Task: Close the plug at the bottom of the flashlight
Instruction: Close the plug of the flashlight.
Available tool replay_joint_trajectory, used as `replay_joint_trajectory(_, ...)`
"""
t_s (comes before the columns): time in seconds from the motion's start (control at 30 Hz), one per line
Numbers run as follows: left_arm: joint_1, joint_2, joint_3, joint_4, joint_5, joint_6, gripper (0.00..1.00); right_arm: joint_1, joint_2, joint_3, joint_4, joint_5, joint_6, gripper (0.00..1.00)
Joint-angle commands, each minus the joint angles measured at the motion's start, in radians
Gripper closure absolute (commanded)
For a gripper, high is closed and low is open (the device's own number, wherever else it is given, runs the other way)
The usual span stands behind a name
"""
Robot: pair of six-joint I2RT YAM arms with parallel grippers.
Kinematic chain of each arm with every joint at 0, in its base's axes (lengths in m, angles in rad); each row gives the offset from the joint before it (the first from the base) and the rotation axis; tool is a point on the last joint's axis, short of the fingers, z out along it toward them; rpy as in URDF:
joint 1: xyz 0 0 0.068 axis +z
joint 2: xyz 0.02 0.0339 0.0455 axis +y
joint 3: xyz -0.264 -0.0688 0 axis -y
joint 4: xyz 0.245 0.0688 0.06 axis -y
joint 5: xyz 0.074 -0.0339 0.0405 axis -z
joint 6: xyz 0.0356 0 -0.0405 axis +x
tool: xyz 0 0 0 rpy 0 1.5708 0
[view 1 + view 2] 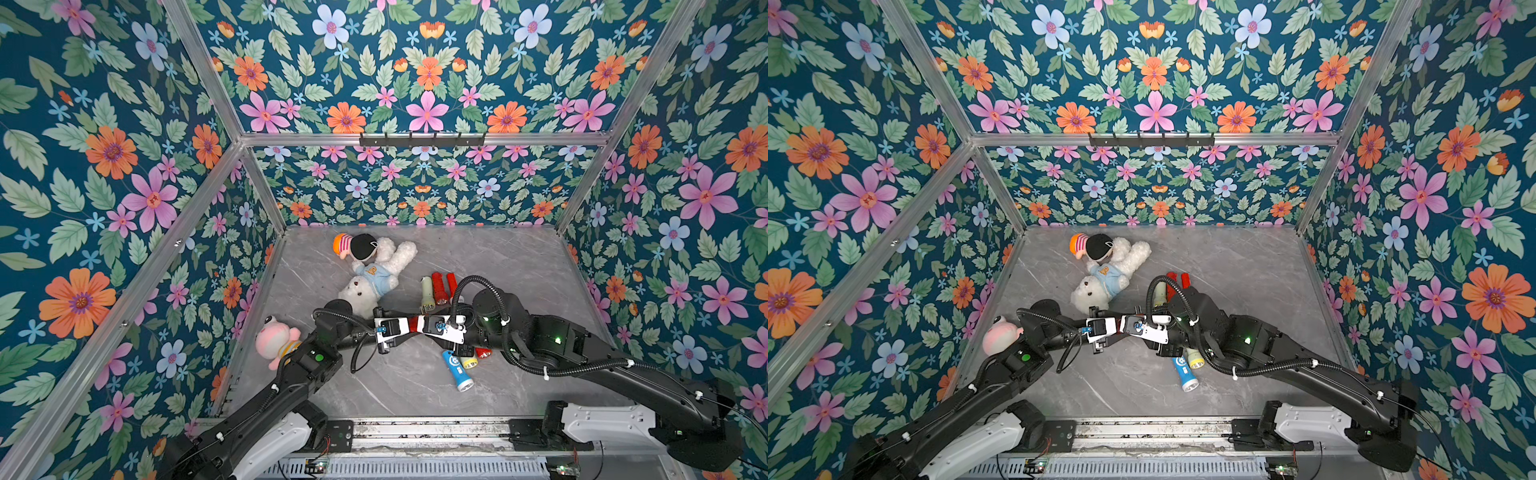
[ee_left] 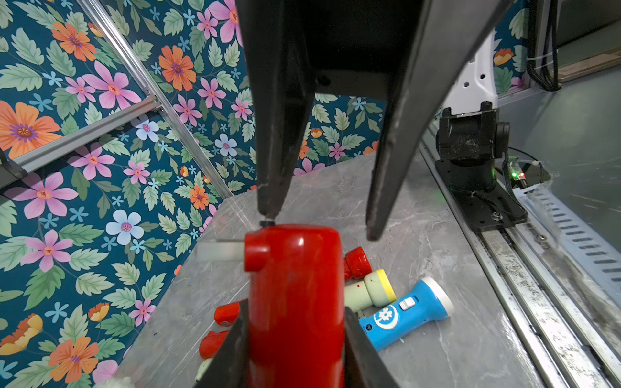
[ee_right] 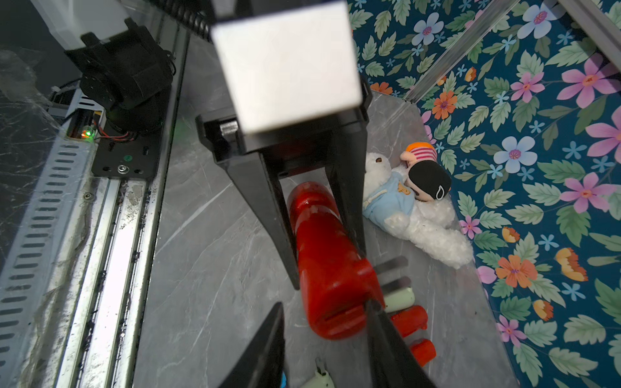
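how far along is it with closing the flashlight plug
Done: the left gripper is shut on the red flashlight. In hand: the open right gripper straddles its bottom end. Left: the prongs stick out sideways, not yet folded in.

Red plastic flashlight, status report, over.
Left gripper shut on red plastic flashlight. Right gripper open at its plug end. Metal plug prongs folded out. Nothing blocking.

A red flashlight [image 1: 414,323] hangs between left arm [image 1: 299,365] and right arm [image 1: 582,349] over the worktop [image 1: 519,266]; a blue flashlight [image 1: 456,370] lies nearby, plush bear [image 1: 372,278] beyond.
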Motion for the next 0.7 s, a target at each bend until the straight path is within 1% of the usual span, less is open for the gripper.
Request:
replay_joint_trajectory(0.0, 0.003, 0.004, 0.01, 0.032, 0.036, -0.001, 1.0, 0.002, -0.01, -0.015, 0.042, 0.019, -0.024, 0.56)
replay_joint_trajectory(0.13, 0.004, 0.01, 0.017, 0.031, 0.055, -0.003, 1.0, 0.005, -0.011, -0.025, 0.069, 0.051, -0.026, 0.53)
replay_joint_trajectory(0.4, 0.003, 0.014, 0.018, 0.026, 0.062, 0.0, 1.0, 0.008, -0.019, -0.039, 0.122, 0.078, -0.035, 0.51)
replay_joint_trajectory(0.43, 0.003, 0.013, 0.018, 0.027, 0.062, 0.0, 1.0, 0.009, -0.018, -0.039, 0.123, 0.077, -0.034, 0.51)
replay_joint_trajectory(0.5, 0.003, 0.01, 0.02, 0.028, 0.065, 0.0, 1.0, 0.011, -0.015, -0.038, 0.123, 0.078, -0.032, 0.56)
replay_joint_trajectory(0.67, 0.004, 0.009, 0.027, 0.035, 0.071, -0.013, 1.0, 0.024, -0.009, -0.042, 0.123, 0.098, -0.03, 0.62)
